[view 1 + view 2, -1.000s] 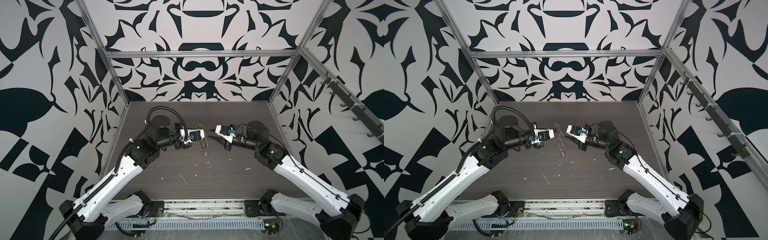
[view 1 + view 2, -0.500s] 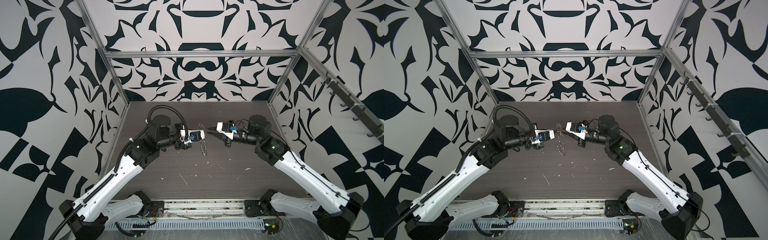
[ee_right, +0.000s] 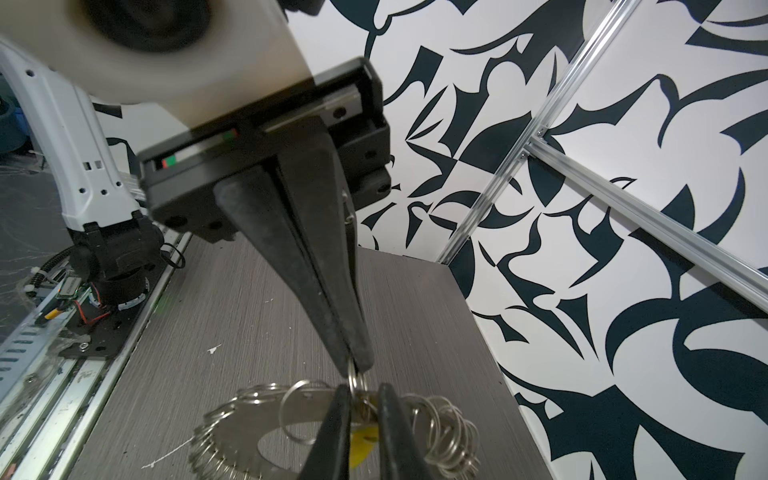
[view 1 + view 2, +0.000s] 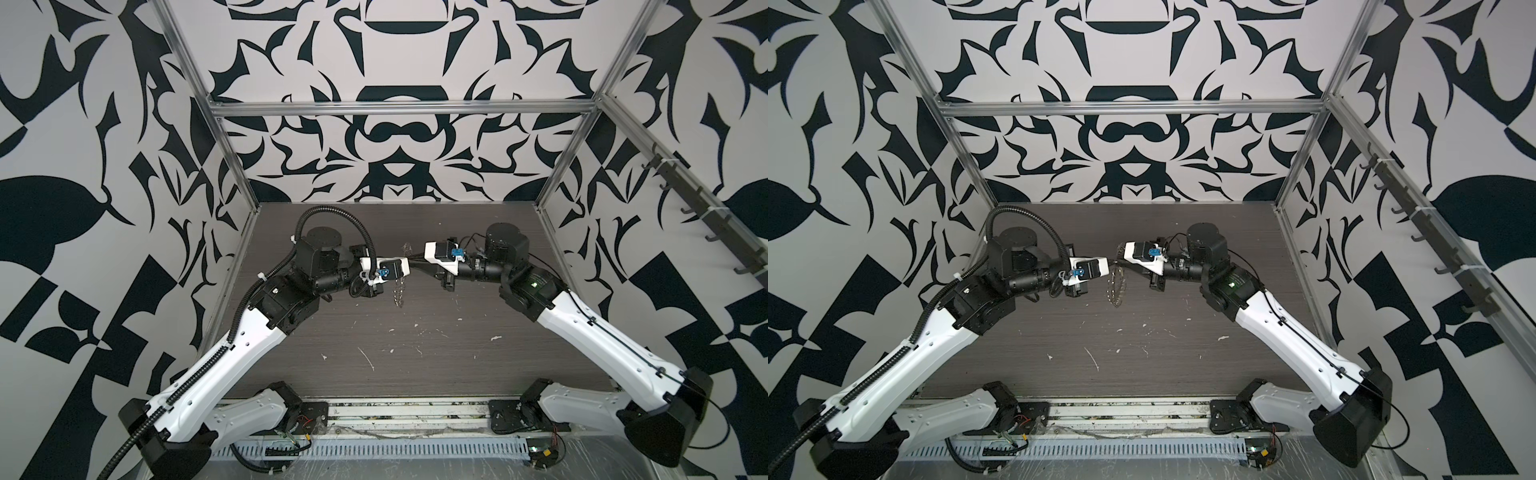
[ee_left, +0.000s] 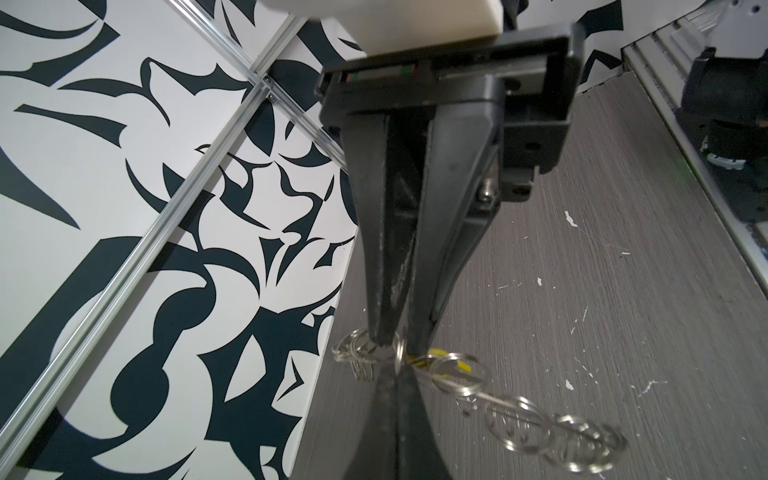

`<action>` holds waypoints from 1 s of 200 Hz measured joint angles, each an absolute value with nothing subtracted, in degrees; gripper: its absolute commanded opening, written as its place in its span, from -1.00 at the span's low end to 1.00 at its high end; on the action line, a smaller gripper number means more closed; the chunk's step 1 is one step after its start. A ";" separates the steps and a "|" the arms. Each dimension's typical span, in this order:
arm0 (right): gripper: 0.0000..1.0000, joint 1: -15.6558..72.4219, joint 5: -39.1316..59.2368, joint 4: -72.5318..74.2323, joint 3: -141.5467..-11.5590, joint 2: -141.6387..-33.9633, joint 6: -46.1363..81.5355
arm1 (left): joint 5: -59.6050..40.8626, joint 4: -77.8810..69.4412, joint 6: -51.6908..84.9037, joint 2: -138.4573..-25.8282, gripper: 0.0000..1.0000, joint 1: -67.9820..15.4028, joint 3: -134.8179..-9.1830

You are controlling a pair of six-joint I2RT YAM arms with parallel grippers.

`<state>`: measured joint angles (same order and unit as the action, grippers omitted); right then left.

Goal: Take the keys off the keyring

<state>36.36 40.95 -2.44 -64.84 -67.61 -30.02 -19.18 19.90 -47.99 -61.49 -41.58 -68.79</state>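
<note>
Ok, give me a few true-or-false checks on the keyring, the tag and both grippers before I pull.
1. The keyring lies flat on the table. False: it hangs above it, held up by the left gripper.
2. The left gripper is shut on the keyring. True.
3. The right gripper is wide open. False: it is closing on a small silver ring.
4. The yellow tag sits among the rings, close to both grippers' tips. True.
</note>
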 measured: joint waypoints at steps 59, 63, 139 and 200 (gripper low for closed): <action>-1.00 36.47 41.65 -4.84 -66.19 -69.06 -32.80 | -19.16 20.64 -46.68 -61.65 -1.00 -41.08 -68.88; -1.00 36.47 41.71 -4.89 -66.19 -69.04 -32.91 | -19.18 20.64 -46.59 -61.65 -1.00 -41.08 -68.88; -1.00 35.97 44.07 1.61 -65.06 -67.79 -28.42 | -23.70 17.47 -41.69 -59.29 -0.49 -39.62 -68.12; -1.00 35.97 46.33 2.90 -64.95 -67.79 -28.08 | -27.00 17.04 -38.44 -59.64 -0.52 -37.85 -68.18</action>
